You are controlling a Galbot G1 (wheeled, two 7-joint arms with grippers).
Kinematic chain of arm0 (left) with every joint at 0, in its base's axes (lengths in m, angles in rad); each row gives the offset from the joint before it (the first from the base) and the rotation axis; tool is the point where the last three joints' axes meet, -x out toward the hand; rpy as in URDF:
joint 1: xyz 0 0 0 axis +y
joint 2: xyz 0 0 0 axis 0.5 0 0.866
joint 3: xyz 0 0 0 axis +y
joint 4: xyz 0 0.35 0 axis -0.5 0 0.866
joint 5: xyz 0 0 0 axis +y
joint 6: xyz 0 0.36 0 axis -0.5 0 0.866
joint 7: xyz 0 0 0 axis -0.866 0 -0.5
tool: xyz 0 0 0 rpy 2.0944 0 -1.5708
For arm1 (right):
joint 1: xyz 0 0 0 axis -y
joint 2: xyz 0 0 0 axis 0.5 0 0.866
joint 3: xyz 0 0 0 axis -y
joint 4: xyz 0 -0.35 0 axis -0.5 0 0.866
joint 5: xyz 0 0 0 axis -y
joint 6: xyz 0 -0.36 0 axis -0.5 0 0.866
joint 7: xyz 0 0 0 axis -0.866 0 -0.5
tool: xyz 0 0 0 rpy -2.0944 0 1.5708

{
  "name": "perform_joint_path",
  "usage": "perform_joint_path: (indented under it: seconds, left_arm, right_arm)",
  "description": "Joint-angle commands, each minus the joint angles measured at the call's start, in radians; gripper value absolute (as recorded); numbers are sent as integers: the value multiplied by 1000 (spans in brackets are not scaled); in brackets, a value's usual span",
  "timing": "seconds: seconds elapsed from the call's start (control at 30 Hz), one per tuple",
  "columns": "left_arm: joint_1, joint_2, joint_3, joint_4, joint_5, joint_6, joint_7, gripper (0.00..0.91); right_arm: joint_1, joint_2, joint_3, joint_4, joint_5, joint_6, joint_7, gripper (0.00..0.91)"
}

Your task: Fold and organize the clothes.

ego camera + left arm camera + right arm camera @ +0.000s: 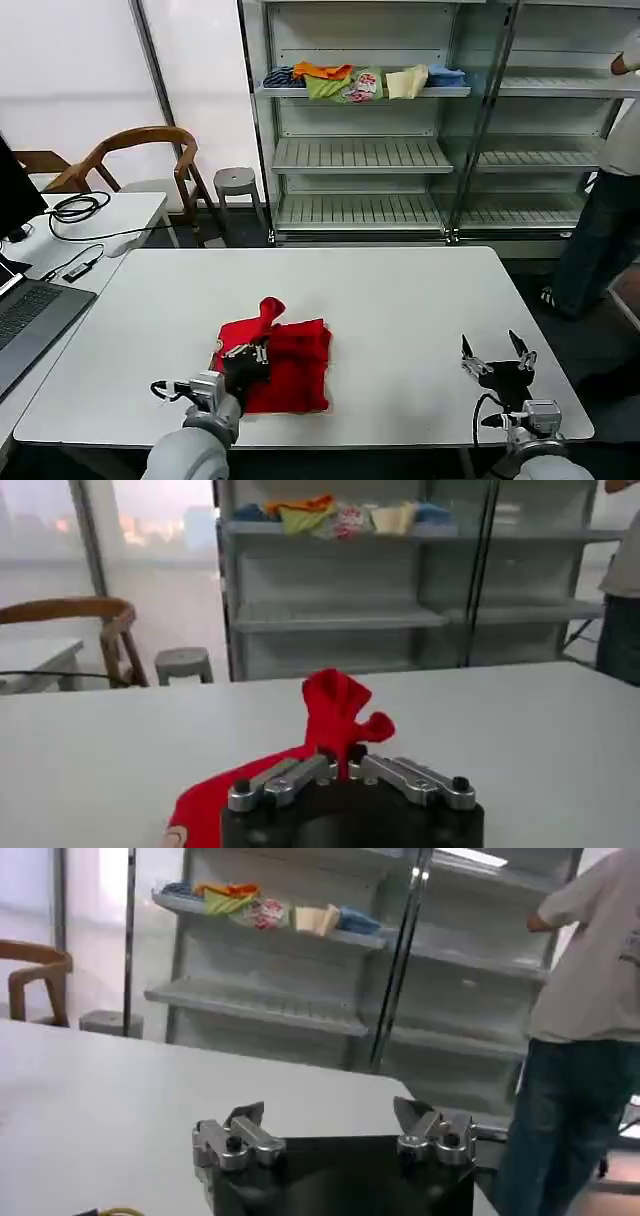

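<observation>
Lying on the smooth white table (pixel 400 300), toward its near left part, the bright red T-shirt (pixel 290 365) forms a rough, soft square of folded cotton with wrinkled edges, and one bunched, twisted piece of the cloth stands up at the middle of its far edge like a crumpled knot. The left gripper (pixel 247 352) is raised over the left part of the shirt; in the left wrist view its two grey metal fingers (pixel 285 778) slant inward until their tips meet, pinched tight on a fold of the red fabric, with the gathered tuft rising just beyond them. The right gripper (pixel 495 355) hovers off to the right over the bare near corner of the table, well apart from the shirt, its dark, pointed fingers (pixel 235 1133) spread wide with nothing between them. Behind the table stands a pale metal shelf unit (pixel 360 155) with slatted shelves, and on its upper shelf a row of folded garments (pixel 365 80) in orange, green, cream and blue lies side by side.
</observation>
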Motion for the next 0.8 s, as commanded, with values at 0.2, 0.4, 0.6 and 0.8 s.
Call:
perform_joint_path:
  seconds: [0.2, 0.4, 0.6, 0.8]
  left_arm:
    - [-81, -77, 122, 167, 66, -52, -73, 10]
    - [-89, -109, 159, 199, 61, -142, -68, 907]
    - [-90, -101, 161, 158, -23, -208, 0, 907]
    - [-76, -97, 147, 106, -24, -224, 35, 907]
  right_arm:
    - [10, -8, 4, -9, 1, -2, 1, 907]
    - [25, -11, -2, -17, 2, -3, 1, 907]
    - [36, -10, -5, -22, 5, -2, 0, 907]
    - [43, -5, -13, -21, 5, 0, -2, 907]
